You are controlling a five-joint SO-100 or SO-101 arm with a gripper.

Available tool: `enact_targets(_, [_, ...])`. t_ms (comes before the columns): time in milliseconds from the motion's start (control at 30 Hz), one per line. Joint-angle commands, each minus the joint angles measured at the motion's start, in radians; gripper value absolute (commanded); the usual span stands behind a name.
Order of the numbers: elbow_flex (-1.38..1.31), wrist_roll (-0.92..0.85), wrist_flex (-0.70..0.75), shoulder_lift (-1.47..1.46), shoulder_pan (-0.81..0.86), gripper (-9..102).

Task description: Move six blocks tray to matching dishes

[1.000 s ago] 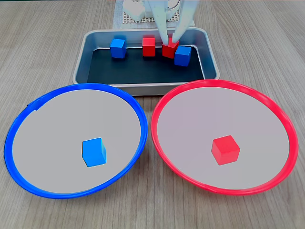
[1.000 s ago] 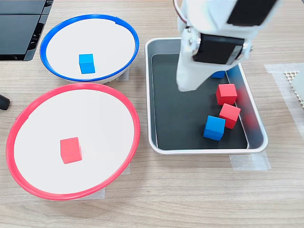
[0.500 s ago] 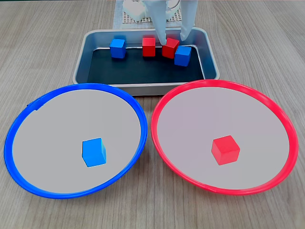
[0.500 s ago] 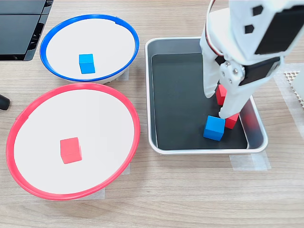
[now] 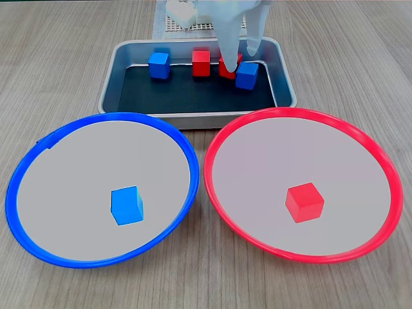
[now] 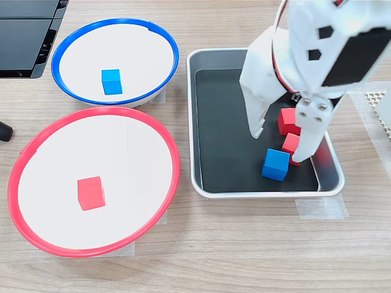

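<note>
Jaws apart, white gripper (image 6: 279, 148) lowered into the tray (image 6: 205, 183), one finger either side of a blue block (image 6: 291, 144), not clamped. Just beside that block: two red blocks (image 6: 288, 120). Farther along the tray, a second blue block (image 5: 159, 64). Beside the tray, blue-rimmed dish (image 5: 38, 151) holding one blue cube (image 5: 127, 205); red-rimmed dish (image 5: 386, 174) holding one red cube (image 5: 304, 201).

Six small glossy cubes were counted: three bright blue, at (image 5: 159, 65), (image 5: 247, 75) and (image 5: 127, 205), and three bright red, at (image 5: 201, 63), (image 5: 224, 68) and (image 5: 304, 201). There were two large round shallow dishes, one blue-rimmed (image 5: 38, 148) and one red-rimmed (image 5: 380, 161), and one rectangular silver-grey metal tray (image 5: 193, 118).
</note>
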Motion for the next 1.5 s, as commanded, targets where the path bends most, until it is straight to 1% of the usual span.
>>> enact_targets(0, [0.009, -0.080, -0.040, 0.014, 0.008, 22])
enact_targets(200, [0.074, -0.140, -0.169, -0.015, -0.002, 21])
enact_targets(333, [0.117, -0.140, -0.255, -0.034, -0.028, 18])
enact_targets(367, [0.127, -0.135, -0.275, -0.035, -0.035, 16])
enact_targets(433, [0.135, -0.104, -0.301, -0.037, -0.048, 6])
enact_targets(467, [0.137, -0.075, -0.311, -0.034, -0.051, 0])
enact_targets(633, [0.137, 0.124, -0.419, 0.003, -0.044, 0])
enact_targets(733, [0.127, 0.344, -0.494, 0.058, -0.032, 0])
enact_targets(800, [0.132, 0.485, -0.566, 0.104, 0.008, 0])
enact_targets(867, [0.155, 0.623, -0.675, 0.147, 0.058, 0])
enact_targets(933, [0.161, 0.706, -0.762, 0.166, 0.130, 0])
enact_targets(1000, [0.133, 0.742, -0.824, 0.149, 0.213, 0])
enact_targets(1133, [-0.029, 0.808, -0.850, -0.008, 0.342, 0])
enact_targets(1333, [-0.239, 0.799, -0.793, -0.225, 0.413, 0])
enact_targets(1367, [-0.262, 0.787, -0.778, -0.250, 0.422, 1])
enact_targets(1467, [-0.313, 0.747, -0.735, -0.311, 0.446, 12])
